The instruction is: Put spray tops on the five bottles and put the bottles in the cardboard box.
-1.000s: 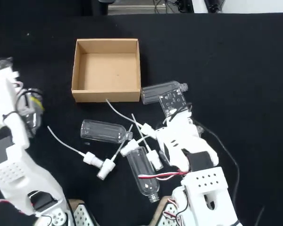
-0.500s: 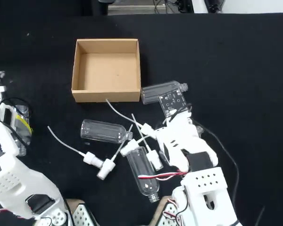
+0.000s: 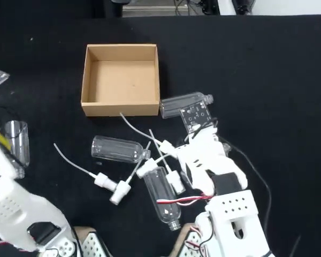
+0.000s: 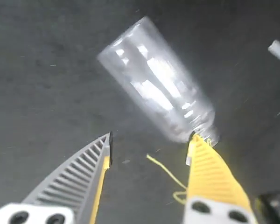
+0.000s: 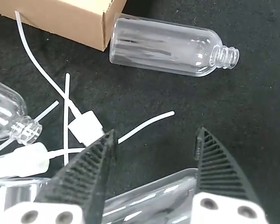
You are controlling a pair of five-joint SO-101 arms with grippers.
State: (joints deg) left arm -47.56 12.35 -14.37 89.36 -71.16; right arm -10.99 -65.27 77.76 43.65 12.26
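Bottle without a top is lying just beyond the left gripper, its neck near the yellow jaw's tip. Nothing is being held between those widely parted jaws. A second bottle is lying ahead of the right gripper, likewise spread and empty, just beside the cardboard box.

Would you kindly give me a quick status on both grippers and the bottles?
Left gripper open beside a lying bottle. Right gripper open over tangled loose spray tops. Cardboard box holds no bottles.
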